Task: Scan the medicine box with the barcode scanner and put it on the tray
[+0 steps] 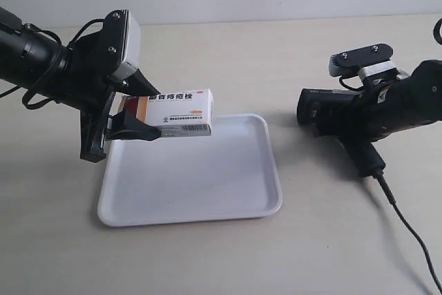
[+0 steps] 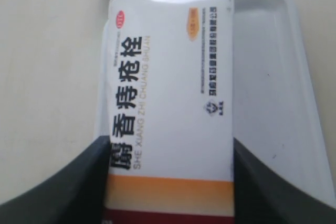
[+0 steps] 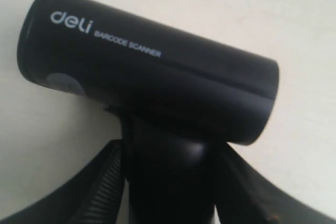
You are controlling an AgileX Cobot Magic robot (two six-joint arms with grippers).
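The medicine box [image 1: 181, 112] is a white carton with an orange and dark red band, held above the far left part of the white tray [image 1: 207, 184]. My left gripper [image 1: 135, 121] is shut on its banded end, and its black fingers [image 2: 79, 182] press both sides of the medicine box [image 2: 168, 87] over the tray [image 2: 273, 77]. The black barcode scanner [image 1: 331, 119] hangs to the right of the tray, head pointing toward the box. My right gripper [image 3: 168, 177] is shut on the handle of the barcode scanner [image 3: 147, 72].
The scanner's thin dark cable [image 1: 407, 229] trails over the beige table [image 1: 276, 53] toward the near right corner. The arm at the exterior view's left reaches in from the left edge; the other arm comes in from the right edge.
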